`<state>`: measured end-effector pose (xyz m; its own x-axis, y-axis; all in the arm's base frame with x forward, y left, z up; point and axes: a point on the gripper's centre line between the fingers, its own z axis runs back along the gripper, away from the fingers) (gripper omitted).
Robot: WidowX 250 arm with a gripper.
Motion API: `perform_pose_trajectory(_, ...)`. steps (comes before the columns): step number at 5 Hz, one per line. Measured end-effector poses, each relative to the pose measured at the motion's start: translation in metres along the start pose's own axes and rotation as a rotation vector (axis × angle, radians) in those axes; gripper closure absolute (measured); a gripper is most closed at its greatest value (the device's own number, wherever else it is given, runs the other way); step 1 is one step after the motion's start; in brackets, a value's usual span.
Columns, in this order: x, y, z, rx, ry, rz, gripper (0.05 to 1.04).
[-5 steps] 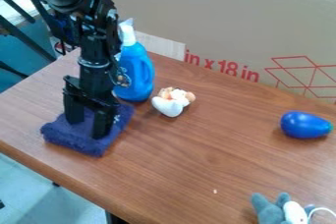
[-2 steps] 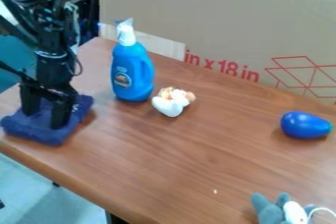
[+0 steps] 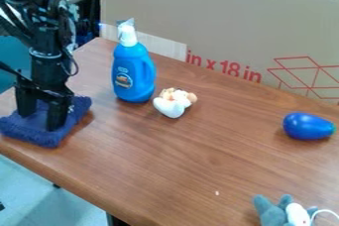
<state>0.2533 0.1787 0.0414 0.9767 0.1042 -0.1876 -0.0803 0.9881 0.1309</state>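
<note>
At the left end of the table, my gripper (image 3: pixel 39 121) points down over a folded dark blue cloth (image 3: pixel 39 135), its two fingers apart and their tips at the cloth. Part of the cloth shows between the fingers and the rest spreads to both sides. To the right of the gripper stands an upright blue bottle (image 3: pixel 133 74) with a white top, apart from the cloth. Just right of the bottle lies a small white and orange-brown object (image 3: pixel 173 103).
A blue rounded object (image 3: pixel 309 126) lies on the wooden table (image 3: pixel 192 170) at the right. A grey and white plush toy (image 3: pixel 285 213) sits at the lower right. Behind the table stands a large cardboard panel (image 3: pixel 225 27).
My gripper has moved left, and the dark blue cloth has slid left with it from in front of the bottle. The bottle and the other objects stay where they were.
</note>
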Motion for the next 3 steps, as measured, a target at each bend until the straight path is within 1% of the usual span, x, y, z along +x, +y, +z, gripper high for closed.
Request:
perform_pose_trajectory(1, -0.008, -0.002, 0.041, -0.025, -0.159, 0.003, 0.082)
perform_pose_trajectory(2, -0.028, -0.008, 0.092, -0.031, -0.331, -0.021, 0.082)
perform_pose_trajectory(3, -0.064, -0.015, 0.11, 0.0, -0.284, -0.047, 0.082)
